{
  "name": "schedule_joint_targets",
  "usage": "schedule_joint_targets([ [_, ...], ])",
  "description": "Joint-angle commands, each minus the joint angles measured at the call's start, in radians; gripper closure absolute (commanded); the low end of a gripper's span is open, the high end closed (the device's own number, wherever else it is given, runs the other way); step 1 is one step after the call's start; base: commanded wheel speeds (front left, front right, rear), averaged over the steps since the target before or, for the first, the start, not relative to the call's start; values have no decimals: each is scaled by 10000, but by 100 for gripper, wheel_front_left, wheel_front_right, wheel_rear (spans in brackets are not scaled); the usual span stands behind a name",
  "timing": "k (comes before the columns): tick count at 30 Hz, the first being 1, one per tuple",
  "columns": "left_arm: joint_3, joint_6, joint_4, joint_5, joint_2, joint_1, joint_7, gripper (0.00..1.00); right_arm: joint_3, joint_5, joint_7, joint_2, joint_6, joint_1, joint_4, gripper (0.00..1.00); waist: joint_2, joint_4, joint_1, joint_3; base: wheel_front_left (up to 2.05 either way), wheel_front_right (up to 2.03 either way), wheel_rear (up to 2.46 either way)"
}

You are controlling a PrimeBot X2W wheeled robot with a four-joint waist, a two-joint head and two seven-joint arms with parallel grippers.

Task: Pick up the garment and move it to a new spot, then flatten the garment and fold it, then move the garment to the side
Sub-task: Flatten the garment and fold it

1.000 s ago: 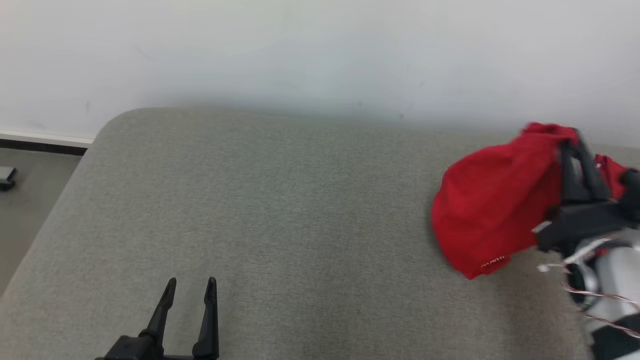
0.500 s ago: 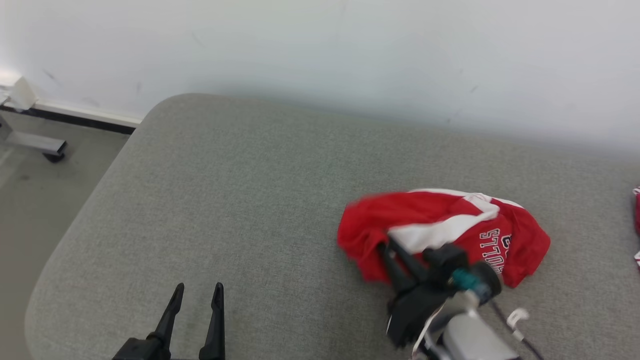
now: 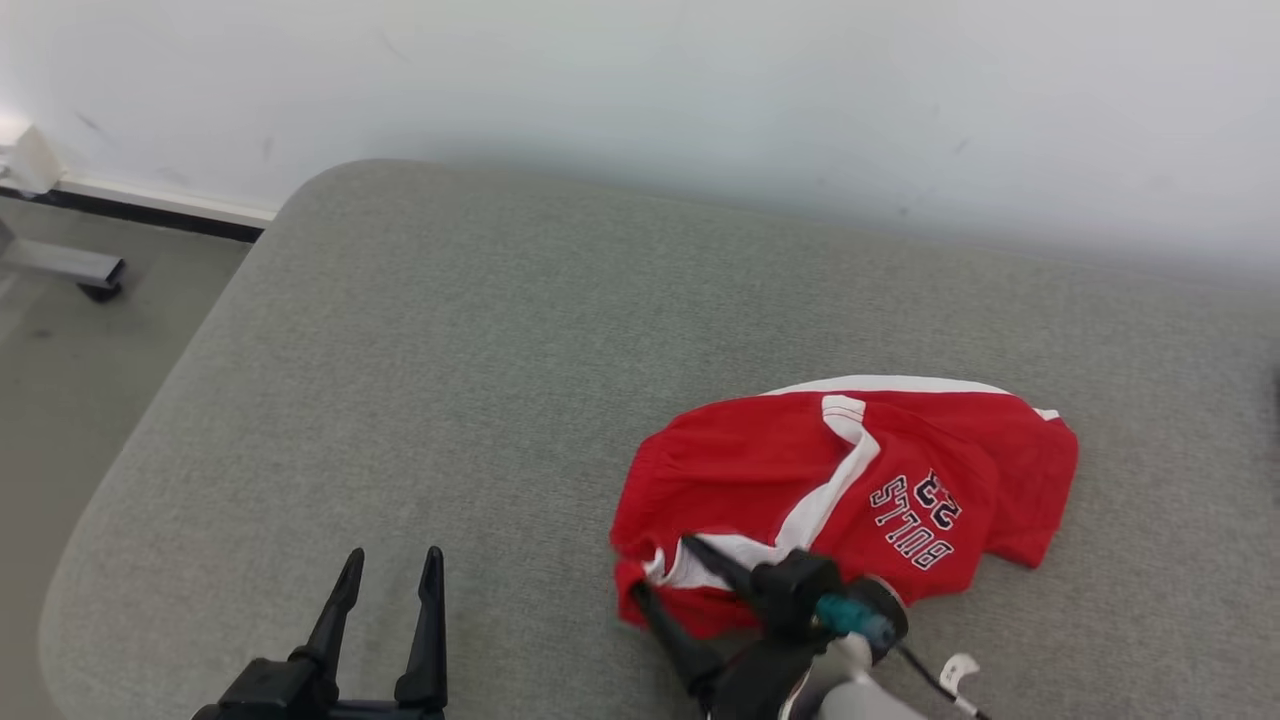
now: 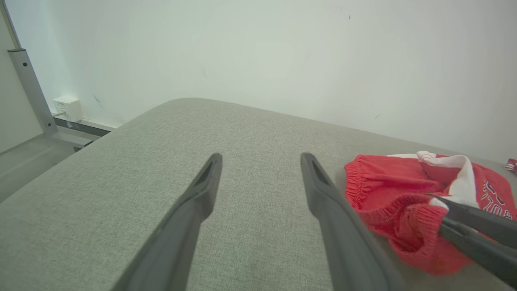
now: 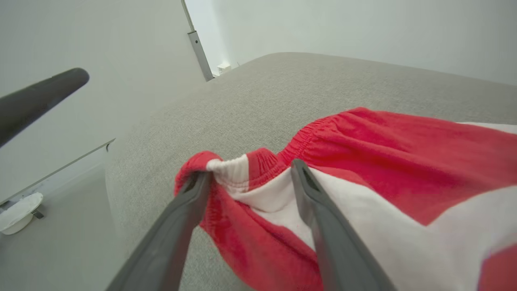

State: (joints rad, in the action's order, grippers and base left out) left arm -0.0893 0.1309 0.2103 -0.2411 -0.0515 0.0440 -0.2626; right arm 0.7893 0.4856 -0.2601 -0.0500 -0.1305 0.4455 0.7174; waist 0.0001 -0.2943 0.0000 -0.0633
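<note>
Red garment point(image 3: 850, 480) in a loose heap on the grey worktop point(image 3: 450, 350), in its near right part, well in from the far edge. Lies with the white stripe point(image 3: 820, 505) and dark lettering point(image 3: 915, 515) up, and the elastic waistband point(image 5: 230, 171) turned toward the worktop's left edge.

Right hand point(image 3: 665, 567) at the worktop's near edge, fingers wide, set either side of the waistband. Seen from its own wrist: a white patch of waistband bunched between the two fingers. Touches the red fold with one tip, holds the other over the white cloth. No pinch on the fabric.

Left hand point(image 3: 392, 555) low over the worktop's near left part, well apart from the garment. Fingers wide, with bare grey fabric between them.

Beyond the worktop's far edge, a plain pale wall point(image 3: 640, 90). Off the worktop's left edge, floor point(image 3: 60, 420), and on it a metal foot point(image 3: 60, 265) with a dark castor.
</note>
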Motion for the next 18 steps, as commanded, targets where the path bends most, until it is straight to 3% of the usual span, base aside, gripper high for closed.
schedule_joint_targets([
  [1, 60, -30, -21, -16, 12, 1, -30, 0, -244, -48, -59, -8, 0, 180, -82, 0, -1, 221, 0, 57, 0, 0, 0],
  [7, 279, -68, -114, 47, 11, -271, -30, 0, -1559, -832, -58, -44, 0, -27, -530, 0, -1, 807, 0, 285, 0, 0, 0],
  [18, 481, -36, -255, 144, 10, -421, -30, 0, -2376, -1408, -59, -807, 0, -1023, -1566, 0, -1, 1480, 0, 392, 0, 0, 0],
])
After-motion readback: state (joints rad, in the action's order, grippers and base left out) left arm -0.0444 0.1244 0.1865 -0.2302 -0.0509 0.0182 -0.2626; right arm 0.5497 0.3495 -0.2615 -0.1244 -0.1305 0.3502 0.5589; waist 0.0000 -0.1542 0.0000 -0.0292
